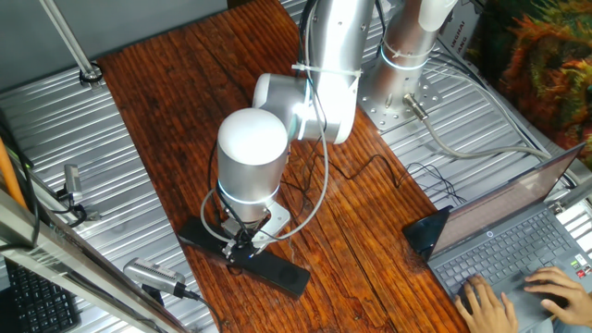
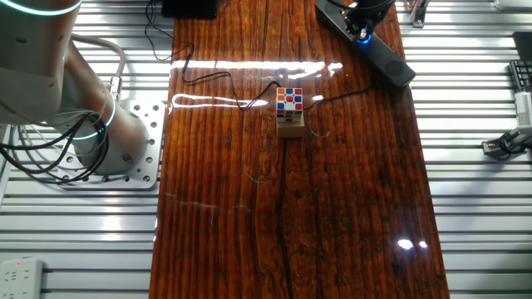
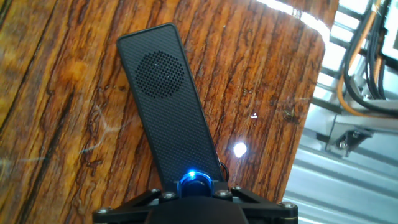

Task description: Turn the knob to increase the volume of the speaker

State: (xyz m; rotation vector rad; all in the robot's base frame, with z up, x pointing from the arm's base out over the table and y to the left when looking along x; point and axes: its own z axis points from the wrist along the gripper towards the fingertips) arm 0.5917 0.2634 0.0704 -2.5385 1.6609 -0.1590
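Note:
The speaker point(image 1: 282, 272) is a slim black soundbar lying at the wooden table's near-left edge; it also shows in the other fixed view point(image 2: 389, 61) and the hand view point(image 3: 168, 106). The knob point(image 3: 194, 180) glows blue at the bar's middle and shows as a blue dot in the other fixed view point(image 2: 363, 36). My gripper point(image 3: 194, 188) points straight down onto the bar point(image 1: 242, 244), its black fingers close on either side of the knob. Only the middle of the bar is hidden under my hand.
A Rubik's cube on a wooden block point(image 2: 289, 106) stands mid-table with a thin black cable point(image 2: 208, 79) running past it. A laptop point(image 1: 518, 231) with a person's hands point(image 1: 555, 289) sits at the right. The table edge point(image 3: 305, 118) lies close beside the speaker.

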